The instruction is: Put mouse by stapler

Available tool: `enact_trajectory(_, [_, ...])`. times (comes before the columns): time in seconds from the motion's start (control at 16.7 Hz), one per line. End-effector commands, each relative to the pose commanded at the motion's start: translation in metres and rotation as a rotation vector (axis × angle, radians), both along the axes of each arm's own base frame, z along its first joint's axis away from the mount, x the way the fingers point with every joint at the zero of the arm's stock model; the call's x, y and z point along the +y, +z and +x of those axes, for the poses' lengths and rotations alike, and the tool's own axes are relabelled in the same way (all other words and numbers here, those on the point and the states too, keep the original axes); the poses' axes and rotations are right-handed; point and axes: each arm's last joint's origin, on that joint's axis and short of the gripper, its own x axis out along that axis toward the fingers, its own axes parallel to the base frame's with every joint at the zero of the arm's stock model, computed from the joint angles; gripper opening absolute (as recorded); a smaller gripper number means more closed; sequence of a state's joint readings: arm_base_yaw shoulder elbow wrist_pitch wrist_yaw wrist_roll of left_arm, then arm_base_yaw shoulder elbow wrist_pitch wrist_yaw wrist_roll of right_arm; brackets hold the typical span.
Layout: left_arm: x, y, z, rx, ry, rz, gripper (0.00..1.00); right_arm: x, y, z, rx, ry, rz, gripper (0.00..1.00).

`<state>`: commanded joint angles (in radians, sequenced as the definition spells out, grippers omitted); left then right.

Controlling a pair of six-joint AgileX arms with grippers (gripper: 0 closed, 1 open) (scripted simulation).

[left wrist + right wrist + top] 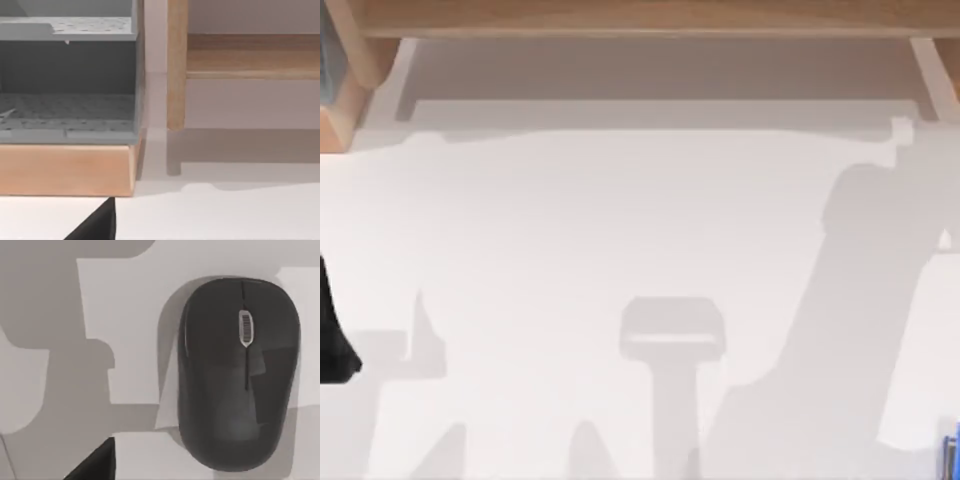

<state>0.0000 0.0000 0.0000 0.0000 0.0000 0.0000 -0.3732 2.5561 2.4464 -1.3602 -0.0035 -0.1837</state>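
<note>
Looking down from my right wrist at the dark mouse [239, 372] lying flat on the white table [125, 340], wheel toward twelve o'clock, my pincer's opening I cannot tell.

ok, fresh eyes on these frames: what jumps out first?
The dark mouse lying flat on the white table, silver scroll wheel up, dominates the right wrist view. From the left wrist camera it's the grey perforated shelf unit on its wooden base, next to a wooden post. From above, the white tabletop is mostly crossed by grey arm shadows.
</note>
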Motion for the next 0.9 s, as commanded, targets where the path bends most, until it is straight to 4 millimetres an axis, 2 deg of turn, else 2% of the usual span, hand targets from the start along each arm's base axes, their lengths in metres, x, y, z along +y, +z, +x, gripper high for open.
enact_trajectory(0.12, [0.0,0.0,0.0,0.0,0.0,0.0,1.0,0.002,-0.01,0.006,0.0,0.011,0.006,1.0])
enact_trajectory(0.48, [0.0,0.0,0.0,0.0,0.0,0.0,1.0,0.001,-0.013,0.006,0.005,0.009,0.007,1.0])
enact_trajectory(0.9, [0.0,0.0,0.0,0.0,0.0,0.0,1.0,0.001,-0.029,0.007,0.001,0.012,0.006,1.0])
